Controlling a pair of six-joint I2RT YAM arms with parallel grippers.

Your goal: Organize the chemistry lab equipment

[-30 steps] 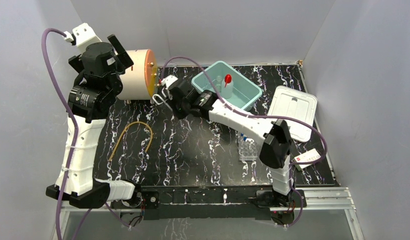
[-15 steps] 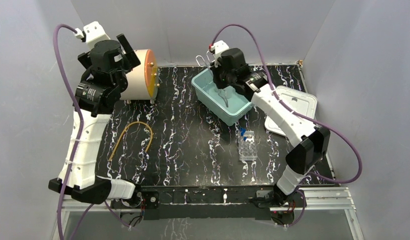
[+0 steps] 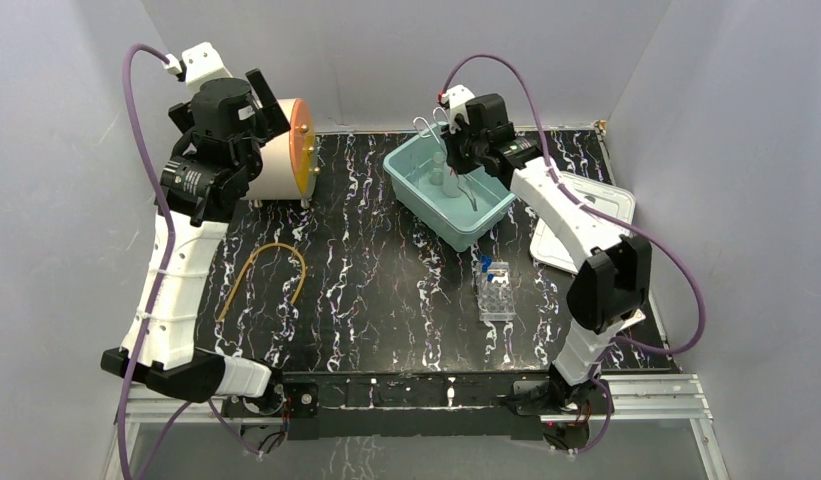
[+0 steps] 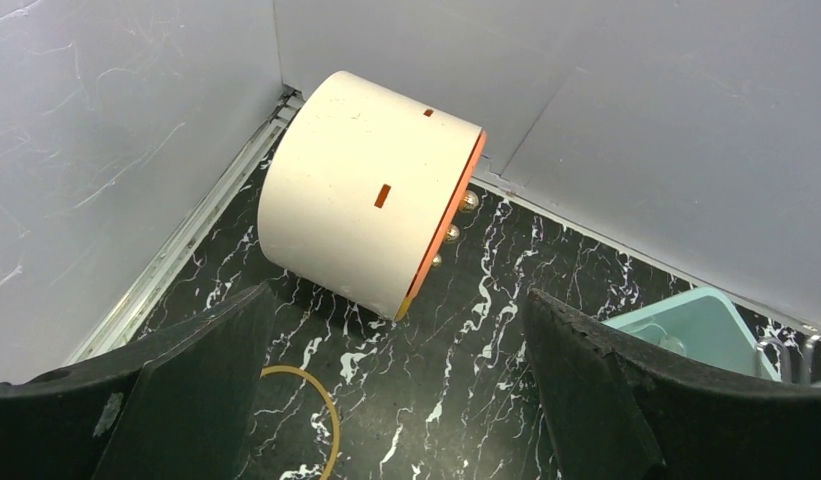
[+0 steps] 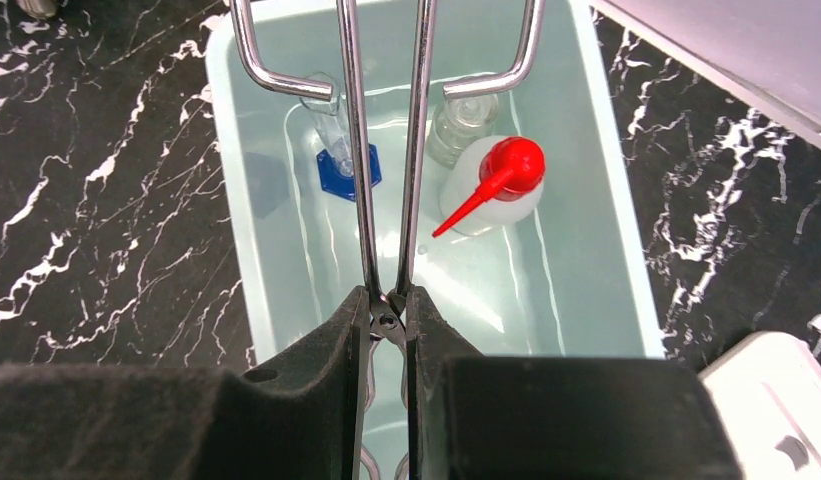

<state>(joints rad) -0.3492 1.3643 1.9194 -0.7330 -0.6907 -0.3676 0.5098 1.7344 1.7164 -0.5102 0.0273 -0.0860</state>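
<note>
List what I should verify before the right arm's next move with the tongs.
1. Grip: right gripper shut on tongs. Ok.
2. Position: tongs hang over the bin. Ok.
3. Tongs clear of bottle, vial and blue-capped tube in the bin: cannot tell; they overlap the tube in the wrist view.
4. Left gripper open, empty, by the drum, away from the bin. Ok.
5. All packed: not ok; tubing and rack lie outside the bin.
</note>
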